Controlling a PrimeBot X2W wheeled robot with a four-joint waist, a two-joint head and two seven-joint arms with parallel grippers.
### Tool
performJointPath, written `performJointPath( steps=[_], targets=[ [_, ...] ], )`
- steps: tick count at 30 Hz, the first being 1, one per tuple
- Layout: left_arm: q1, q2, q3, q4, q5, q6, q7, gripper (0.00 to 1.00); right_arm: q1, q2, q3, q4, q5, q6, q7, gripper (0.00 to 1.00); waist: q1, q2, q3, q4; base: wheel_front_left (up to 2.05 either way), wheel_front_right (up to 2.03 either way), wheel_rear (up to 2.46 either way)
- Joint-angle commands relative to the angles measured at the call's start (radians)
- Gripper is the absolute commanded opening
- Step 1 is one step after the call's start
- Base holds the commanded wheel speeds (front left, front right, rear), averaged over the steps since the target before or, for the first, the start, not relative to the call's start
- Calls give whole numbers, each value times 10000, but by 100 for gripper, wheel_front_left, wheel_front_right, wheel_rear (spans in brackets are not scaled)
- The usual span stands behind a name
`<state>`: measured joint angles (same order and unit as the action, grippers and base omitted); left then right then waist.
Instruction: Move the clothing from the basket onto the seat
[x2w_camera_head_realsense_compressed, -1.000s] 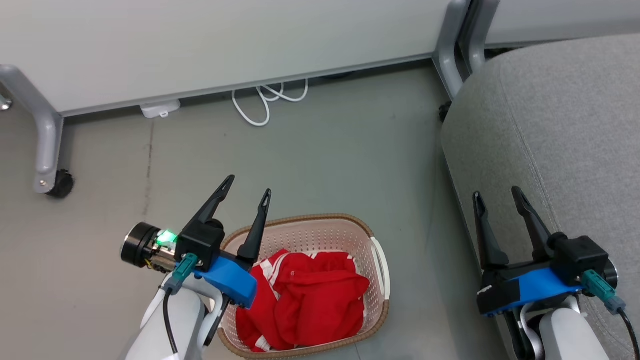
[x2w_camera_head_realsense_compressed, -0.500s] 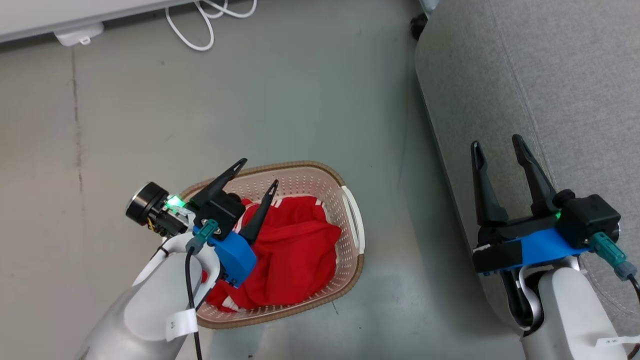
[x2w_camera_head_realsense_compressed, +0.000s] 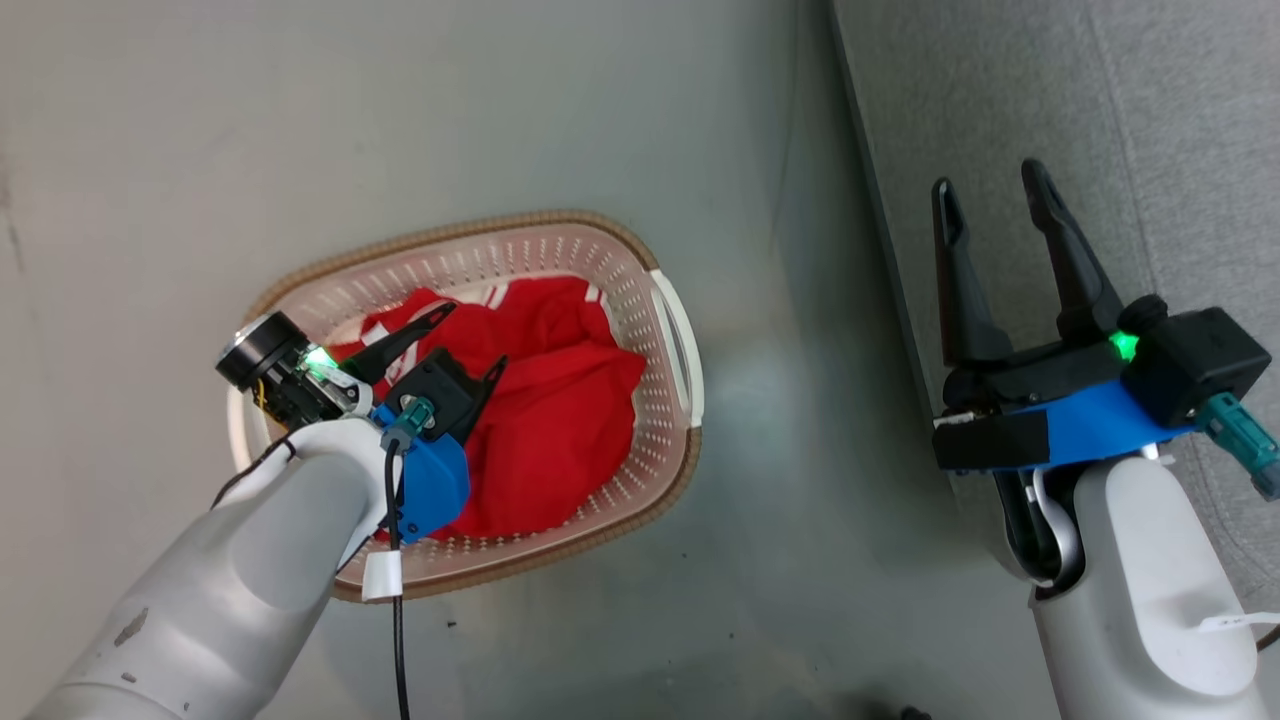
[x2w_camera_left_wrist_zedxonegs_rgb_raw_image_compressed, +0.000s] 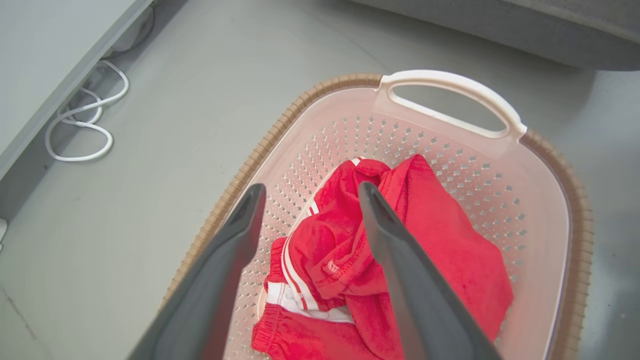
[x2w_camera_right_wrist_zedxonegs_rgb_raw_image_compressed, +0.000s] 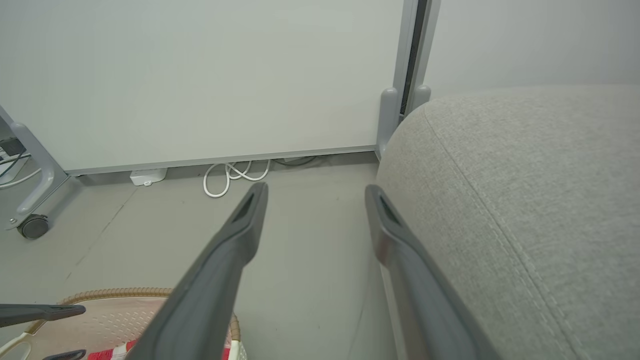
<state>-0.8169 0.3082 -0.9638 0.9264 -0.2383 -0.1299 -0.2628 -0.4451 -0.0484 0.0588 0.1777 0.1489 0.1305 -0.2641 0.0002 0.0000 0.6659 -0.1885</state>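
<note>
The clothing (x2w_camera_head_realsense_compressed: 555, 420) is a crumpled heap of red fabric with white stripes inside the cream basket (x2w_camera_head_realsense_compressed: 668, 420), which stands on the floor. My left gripper (x2w_camera_head_realsense_compressed: 470, 338) hangs open just above the heap, fingers pointing down into the basket. The left wrist view shows the clothing (x2w_camera_left_wrist_zedxonegs_rgb_raw_image_compressed: 435, 250) between and below the open left gripper (x2w_camera_left_wrist_zedxonegs_rgb_raw_image_compressed: 310, 192), with the basket's white handle (x2w_camera_left_wrist_zedxonegs_rgb_raw_image_compressed: 450, 87) beyond. The grey seat (x2w_camera_head_realsense_compressed: 1150, 120) lies to the right. My right gripper (x2w_camera_head_realsense_compressed: 985, 185) stands open over the seat's left edge, holding nothing. In the right wrist view the seat (x2w_camera_right_wrist_zedxonegs_rgb_raw_image_compressed: 540, 200) is beside the right gripper (x2w_camera_right_wrist_zedxonegs_rgb_raw_image_compressed: 315, 190).
A white partition wall (x2w_camera_right_wrist_zedxonegs_rgb_raw_image_compressed: 200, 75) on a wheeled grey leg (x2w_camera_right_wrist_zedxonegs_rgb_raw_image_compressed: 32, 225) stands beyond the floor. A coiled white cable (x2w_camera_right_wrist_zedxonegs_rgb_raw_image_compressed: 232, 175) lies at its foot. Grey floor (x2w_camera_head_realsense_compressed: 780, 560) runs between the basket and the seat.
The head camera has tilted down, so the basket now sits higher in view. My left gripper has dropped from above the basket's rim down toward the red clothing. The right gripper has also moved down a little.
</note>
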Motion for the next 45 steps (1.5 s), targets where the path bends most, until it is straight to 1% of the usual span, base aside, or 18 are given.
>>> performJointPath(
  steps=[1,10,14,24,30,31,32,33,35,45],
  targets=[
    [-302,36,-252,208,-111,-11,-30,100,-223,-34,28,-70,17,4,-7,100,-2,0,556,-193,0,0,0],
    [-1371,147,-2355,1688,-582,-11,-30,100,-762,-34,115,-324,82,4,-7,100,-2,0,1685,-474,0,0,0],
    [-1661,156,-2911,2157,-653,-11,93,100,-904,-34,138,-409,112,4,-7,100,-2,0,2076,-592,0,0,0],
    [-2221,136,-3183,2688,70,-12,258,100,-853,-34,123,-644,207,4,-7,100,-2,0,2794,-828,0,0,0],
    [-2253,-25,-3191,2944,533,-12,664,100,-731,-34,113,-744,217,4,-7,100,-2,0,2977,-871,0,0,0],
    [-2230,-48,-3192,2976,541,-12,762,86,-713,-34,115,-746,218,4,-7,100,-2,0,2986,-877,0,0,0],
    [-2212,-62,-3189,2991,635,-12,830,36,-702,-34,123,-746,229,3,-7,100,-2,0,2990,-885,0,0,0],
    [-2211,-72,-3191,2995,659,-12,831,0,-693,-34,125,-748,238,3,-7,100,-2,0,2993,-890,0,0,0],
    [-2154,-118,-3192,3007,734,-12,920,0,-675,-34,140,-743,244,4,-7,100,-2,0,2975,-891,0,0,0],
    [-2115,-221,-3190,2962,605,-12,648,0,-711,-34,67,-629,148,4,-7,100,-2,0,2742,-751,0,0,0]
  ],
)
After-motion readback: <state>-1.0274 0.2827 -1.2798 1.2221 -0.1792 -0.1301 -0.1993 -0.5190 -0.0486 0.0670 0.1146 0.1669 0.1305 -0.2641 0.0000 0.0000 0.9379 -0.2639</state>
